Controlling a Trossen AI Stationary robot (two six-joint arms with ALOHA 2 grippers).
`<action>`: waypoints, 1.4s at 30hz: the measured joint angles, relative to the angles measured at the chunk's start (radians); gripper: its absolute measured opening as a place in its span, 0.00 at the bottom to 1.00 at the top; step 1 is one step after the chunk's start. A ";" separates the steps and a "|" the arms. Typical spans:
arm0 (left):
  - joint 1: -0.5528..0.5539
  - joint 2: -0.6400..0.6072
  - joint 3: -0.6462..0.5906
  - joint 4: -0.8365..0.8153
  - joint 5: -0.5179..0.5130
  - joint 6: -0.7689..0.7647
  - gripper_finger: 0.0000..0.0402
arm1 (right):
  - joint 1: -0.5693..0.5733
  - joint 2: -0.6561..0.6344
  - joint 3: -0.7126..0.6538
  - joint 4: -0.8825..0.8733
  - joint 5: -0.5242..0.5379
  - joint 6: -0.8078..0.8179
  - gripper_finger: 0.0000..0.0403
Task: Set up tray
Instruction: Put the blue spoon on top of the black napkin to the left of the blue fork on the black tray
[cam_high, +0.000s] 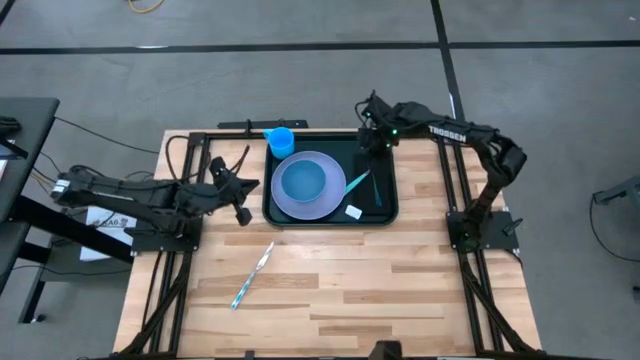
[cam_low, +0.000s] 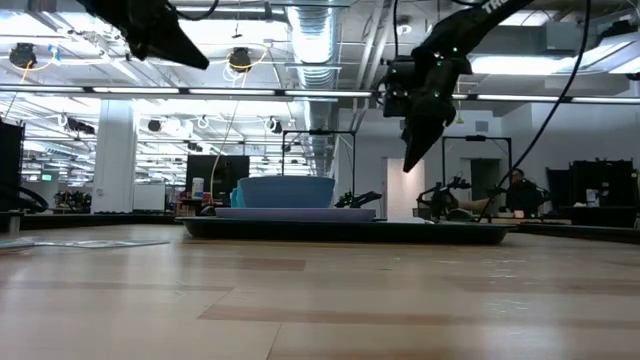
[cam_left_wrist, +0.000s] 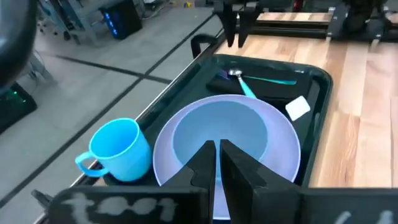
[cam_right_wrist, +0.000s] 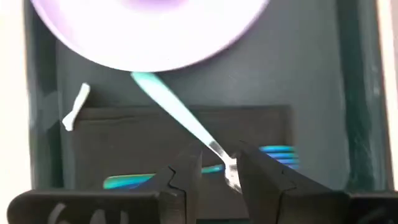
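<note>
The dark tray (cam_high: 385, 215) lies at the table's far middle. On it sits a lavender plate (cam_high: 335, 200) with a blue bowl (cam_high: 302, 182) on top. Right of the plate, a teal-handled spoon (cam_high: 357, 183) lies slanted over a black napkin (cam_high: 378, 185), with another teal utensil (cam_left_wrist: 277, 79) on the napkin. A blue cup (cam_high: 280, 140) stands at the tray's far left corner. My right gripper (cam_high: 372, 142) hangs open above the tray's far right part, its fingers over the spoon's metal end (cam_right_wrist: 231, 174), raised clear of it (cam_low: 408, 160). My left gripper (cam_high: 243, 203) hovers shut left of the tray.
A teal-handled utensil (cam_high: 252, 275) lies on the bare wood on the table's left part, nearer than the tray. A small white piece (cam_high: 353, 211) rests on the tray near its near right corner. Black frame rails (cam_high: 455, 190) run along both sides of the table.
</note>
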 joint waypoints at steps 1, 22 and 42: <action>0.006 -0.001 0.000 0.007 0.014 0.007 0.03 | 0.017 0.000 0.000 0.000 0.001 -0.004 0.23; 0.015 0.002 0.001 0.008 0.147 0.029 0.03 | 0.190 0.211 0.040 -0.028 0.138 -0.116 0.45; 0.015 0.002 0.001 0.008 0.178 0.030 0.03 | 0.178 0.215 -0.039 0.132 0.166 -0.217 0.40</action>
